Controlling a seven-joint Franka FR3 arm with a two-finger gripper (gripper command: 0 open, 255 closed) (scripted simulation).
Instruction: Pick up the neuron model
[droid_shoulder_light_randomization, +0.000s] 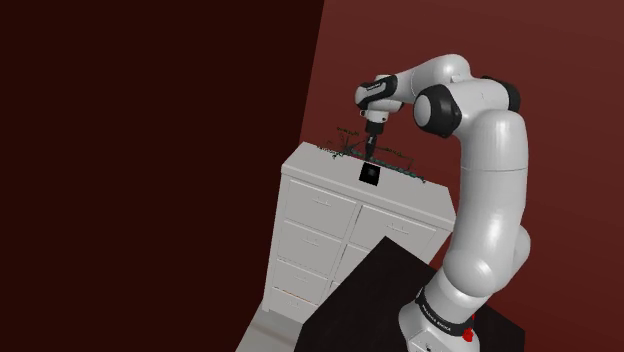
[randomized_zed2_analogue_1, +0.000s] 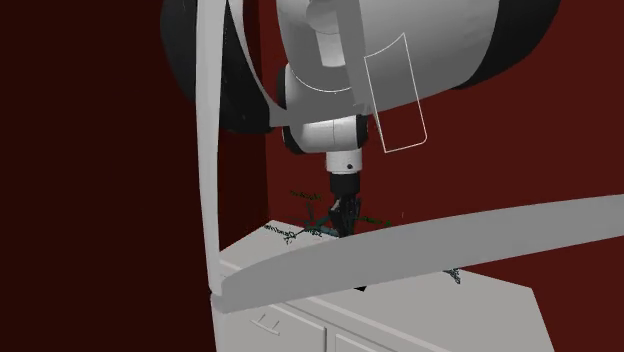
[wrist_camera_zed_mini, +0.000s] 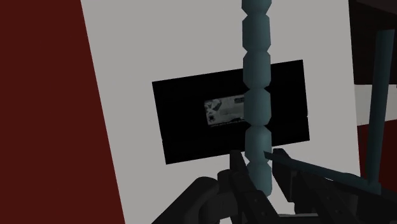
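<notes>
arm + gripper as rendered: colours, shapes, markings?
The arm has glossy white, rounded links with dark joint caps. Near its foot are a black band with small lettering and a red spot. The gripper is all black, with two slim fingers. No cables are visible.

The shoulder camera stood well back, beside and slightly behind the stand (droid_shoulder_light_randomization: 440, 322), looking down and to its left over the white cabinet (droid_shoulder_light_randomization: 320, 215), with the whole arm (droid_shoulder_light_randomization: 490, 200) in frame. The second exterior camera sat very close behind the arm, peering between its large links toward the cabinet top. The wrist camera hung near that top, facing down along the gripper (wrist_camera_zed_mini: 257, 167). All three shared the cabinet top and the neuron model (wrist_camera_zed_mini: 257, 95).
</notes>
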